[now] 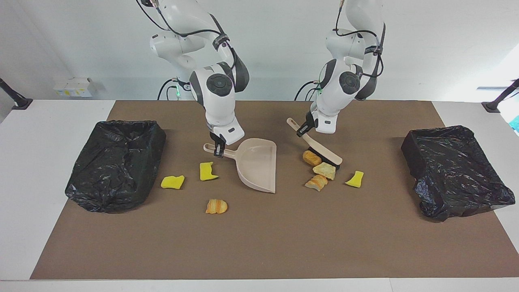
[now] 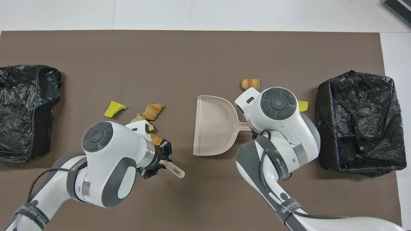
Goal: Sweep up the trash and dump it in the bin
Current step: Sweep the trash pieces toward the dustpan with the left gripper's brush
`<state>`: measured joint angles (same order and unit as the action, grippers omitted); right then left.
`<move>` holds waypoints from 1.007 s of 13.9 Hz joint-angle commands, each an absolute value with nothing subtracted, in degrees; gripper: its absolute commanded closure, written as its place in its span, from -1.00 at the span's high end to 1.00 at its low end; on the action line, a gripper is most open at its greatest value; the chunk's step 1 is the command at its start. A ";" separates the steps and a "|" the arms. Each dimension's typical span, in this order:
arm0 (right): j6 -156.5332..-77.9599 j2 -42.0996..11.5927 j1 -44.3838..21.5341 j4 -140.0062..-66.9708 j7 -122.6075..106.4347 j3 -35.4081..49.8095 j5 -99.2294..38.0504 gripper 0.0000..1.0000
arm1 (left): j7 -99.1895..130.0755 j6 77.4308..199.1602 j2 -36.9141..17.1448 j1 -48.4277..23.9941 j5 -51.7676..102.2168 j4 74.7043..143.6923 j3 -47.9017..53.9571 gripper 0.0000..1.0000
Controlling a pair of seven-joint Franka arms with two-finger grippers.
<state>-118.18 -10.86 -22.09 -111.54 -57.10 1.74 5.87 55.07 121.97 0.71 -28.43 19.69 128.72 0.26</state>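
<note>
Across the tabletop (image 1: 61, 227) lies a brown mat (image 1: 259, 243), white surface showing at both ends, with a plain white wall at the robots' end. A bin lined with black plastic sits at each end of the mat: one at the right arm's end (image 1: 115, 164), one at the left arm's end (image 1: 456, 170).

Right gripper (image 1: 219, 151) has its jaws closed on the handle of the beige dustpan (image 1: 257, 164), which rests on the mat in the middle. Left gripper (image 1: 303, 130) has its jaws closed on the handle of the brush (image 1: 320, 148), whose dark bristles touch the mat just beside the trash.

Seven scraps of trash lie on the mat. Three tan bread-like lumps (image 1: 320, 170) cluster against the brush, and a yellow piece (image 1: 355, 179) lies near them toward the left arm's end. Two yellow pieces (image 1: 190, 176) lie between the dustpan and the right arm's bin, and one orange lump (image 1: 216, 206) lies farther from the robots than those.

Each arm carries a dark band with white lettering, too small to read.
</note>
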 commanded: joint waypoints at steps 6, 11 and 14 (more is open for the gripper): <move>-119.18 -9.40 -21.88 -113.55 -58.54 2.11 6.33 -1.00 | 37.91 110.93 0.62 -22.69 8.11 118.83 0.53 -1.00; -119.27 -9.40 -21.88 -113.55 -58.45 2.11 6.33 -1.00 | 15.78 109.86 -0.09 -11.27 2.47 118.21 0.53 -1.00; -119.27 -9.40 -21.88 -113.55 -59.24 2.11 6.33 -1.00 | 10.11 108.73 0.26 -8.70 -0.26 119.35 0.53 -1.00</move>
<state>-118.18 -10.86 -22.12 -111.57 -57.10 1.74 5.87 12.15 110.65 0.35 -9.33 1.59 119.61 -0.16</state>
